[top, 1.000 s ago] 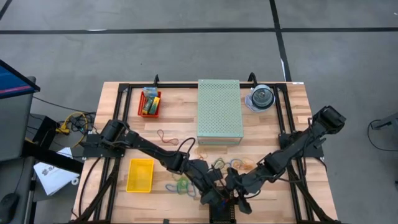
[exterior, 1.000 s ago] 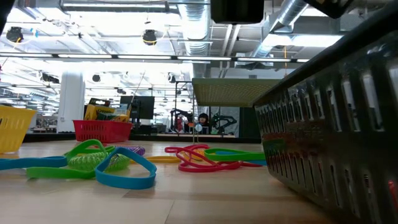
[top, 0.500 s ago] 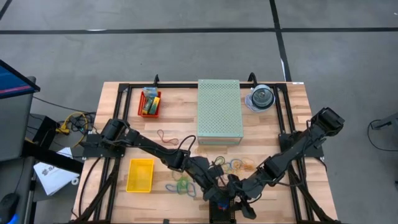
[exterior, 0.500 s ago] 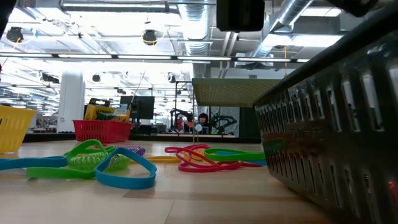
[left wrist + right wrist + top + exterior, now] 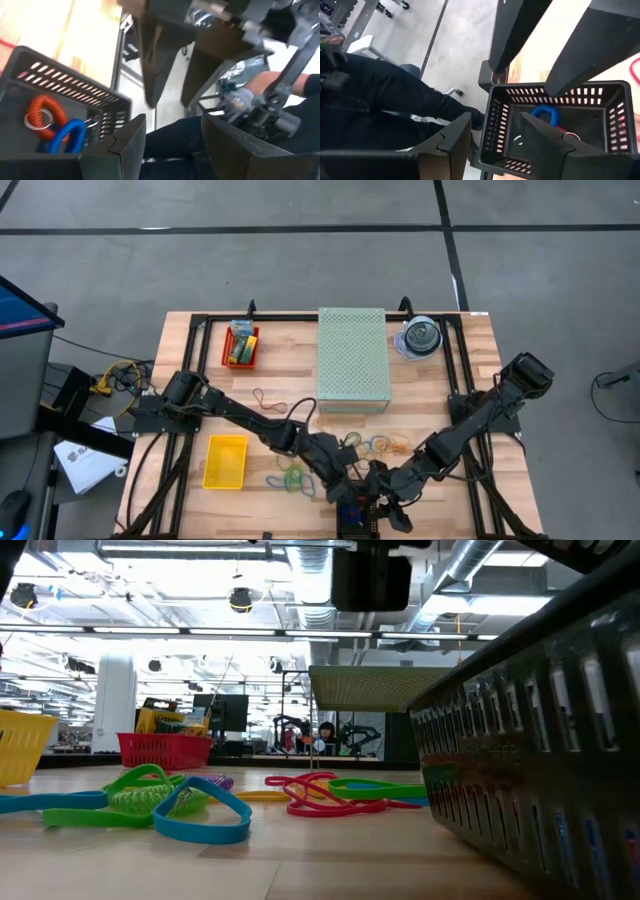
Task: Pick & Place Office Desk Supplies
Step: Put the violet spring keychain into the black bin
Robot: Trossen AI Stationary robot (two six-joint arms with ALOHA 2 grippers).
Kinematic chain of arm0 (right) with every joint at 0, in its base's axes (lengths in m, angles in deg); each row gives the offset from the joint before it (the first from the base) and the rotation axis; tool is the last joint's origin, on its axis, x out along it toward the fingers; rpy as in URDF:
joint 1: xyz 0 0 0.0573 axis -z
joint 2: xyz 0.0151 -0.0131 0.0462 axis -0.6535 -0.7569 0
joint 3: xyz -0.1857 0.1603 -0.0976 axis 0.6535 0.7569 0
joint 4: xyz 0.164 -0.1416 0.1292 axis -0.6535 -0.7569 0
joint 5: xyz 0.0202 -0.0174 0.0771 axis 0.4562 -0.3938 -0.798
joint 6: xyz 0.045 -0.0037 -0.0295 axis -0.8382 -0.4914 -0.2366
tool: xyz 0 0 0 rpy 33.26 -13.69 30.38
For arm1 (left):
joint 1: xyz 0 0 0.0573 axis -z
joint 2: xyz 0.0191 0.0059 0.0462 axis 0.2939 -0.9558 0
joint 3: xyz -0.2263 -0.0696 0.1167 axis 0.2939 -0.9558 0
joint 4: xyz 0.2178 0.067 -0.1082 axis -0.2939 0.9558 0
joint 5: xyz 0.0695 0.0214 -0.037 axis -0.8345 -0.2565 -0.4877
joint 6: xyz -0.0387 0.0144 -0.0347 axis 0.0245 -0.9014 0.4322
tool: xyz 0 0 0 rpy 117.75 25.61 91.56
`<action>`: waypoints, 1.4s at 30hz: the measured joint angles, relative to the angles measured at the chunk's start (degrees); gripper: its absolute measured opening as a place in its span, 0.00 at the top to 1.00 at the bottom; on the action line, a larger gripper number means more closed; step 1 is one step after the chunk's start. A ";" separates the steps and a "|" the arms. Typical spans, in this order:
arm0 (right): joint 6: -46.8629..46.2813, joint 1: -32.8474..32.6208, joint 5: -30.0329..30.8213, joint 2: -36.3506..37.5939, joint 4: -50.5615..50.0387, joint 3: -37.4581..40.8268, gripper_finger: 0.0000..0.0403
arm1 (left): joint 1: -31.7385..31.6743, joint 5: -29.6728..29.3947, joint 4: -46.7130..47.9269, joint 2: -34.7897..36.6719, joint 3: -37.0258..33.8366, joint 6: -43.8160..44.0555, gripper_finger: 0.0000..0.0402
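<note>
At lower centre of the high view, both grippers, left (image 5: 352,502) and right (image 5: 372,496), hang over the black bin (image 5: 65,125), jaws apart and empty. Coiled bands (image 5: 47,116) lie inside it. The bands (image 5: 180,802) on the table (image 5: 430,395) look light, floppy and thin, best pinched across one strand. Crayon boxes (image 5: 239,343) sit upper left. Beyond is an open workshop.

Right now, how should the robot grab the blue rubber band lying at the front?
Probably pinch the raised arch of the blue rubber band, coming straight down from above. In the low view it lies flat on the table, one end humped up, with bare wood on its near side.
</note>
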 joint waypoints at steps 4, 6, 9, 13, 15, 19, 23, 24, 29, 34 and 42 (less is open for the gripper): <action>-0.62 0.43 0.08 1.63 -1.91 -0.08 0.59 | 0.00 2.55 0.85 0.01 0.02 -0.99 0.54; -0.78 0.45 1.20 3.03 -5.54 -0.07 0.59 | 0.00 3.56 1.18 0.00 0.04 -1.09 0.54; -0.80 0.46 3.52 5.63 -11.15 -0.07 0.59 | 0.34 4.87 6.10 0.83 -0.17 -3.57 0.54; -2.42 0.28 5.63 9.68 -19.48 -0.07 0.59 | 1.28 4.84 18.01 4.75 -2.64 -8.43 0.54; -3.77 0.32 7.51 11.78 -22.79 -0.07 0.58 | 2.09 3.21 24.71 7.81 -4.87 -10.48 0.54; -8.33 0.41 11.94 15.81 -28.18 -0.07 0.57 | 4.37 -2.24 35.33 16.60 -11.01 -11.51 0.54; -16.59 0.39 19.34 19.37 -32.65 -0.07 0.56 | 7.46 -16.00 47.79 28.81 -18.23 -5.93 0.54; -18.46 0.36 21.86 20.01 -33.82 -0.07 0.56 | 7.89 -20.19 49.76 31.68 -19.85 -4.70 0.54; -27.14 0.67 30.36 21.11 -36.72 -0.07 0.56 | 6.17 -28.27 48.51 38.37 -24.37 -14.82 0.58; -34.75 2.21 31.10 20.52 -36.88 -0.05 0.56 | -0.11 -28.14 48.13 33.89 -24.39 -25.26 0.62; -42.59 1.38 39.33 20.64 -33.63 -0.04 0.56 | -4.49 -20.51 45.44 22.26 -24.46 -37.02 0.59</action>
